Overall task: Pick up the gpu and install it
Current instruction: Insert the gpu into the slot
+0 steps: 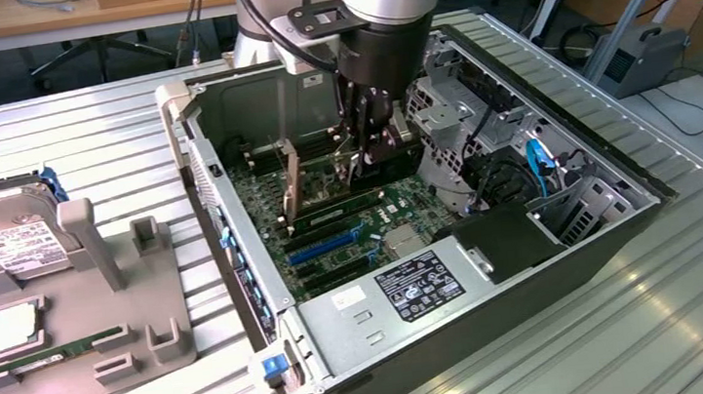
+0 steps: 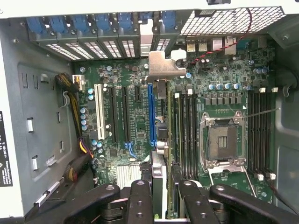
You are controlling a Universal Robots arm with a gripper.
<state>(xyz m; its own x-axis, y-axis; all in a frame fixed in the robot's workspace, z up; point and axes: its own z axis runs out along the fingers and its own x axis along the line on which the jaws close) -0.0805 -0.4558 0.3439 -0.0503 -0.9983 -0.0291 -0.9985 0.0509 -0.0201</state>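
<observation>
My gripper (image 1: 366, 151) reaches down into the open computer case (image 1: 556, 278), above the green motherboard (image 1: 328, 229). In the wrist view its black fingers (image 2: 140, 200) stand on either side of the gpu (image 2: 160, 170), which is seen edge-on as a thin upright card. My gripper (image 2: 166, 203) is shut on it. The card's silver end bracket (image 2: 163, 65) stands clear of the rear slot openings. The card runs just beside the long blue slot (image 2: 150, 116); whether it sits in a slot I cannot tell.
The case walls, a drive cage (image 1: 454, 113) and cables (image 1: 538, 163) close in around the arm. A labelled power supply (image 1: 420, 288) fills the near end. Outside, a grey fixture (image 1: 142, 317) holds a hard drive (image 1: 10, 243), a processor (image 1: 13, 331) and a green memory stick (image 1: 60, 347).
</observation>
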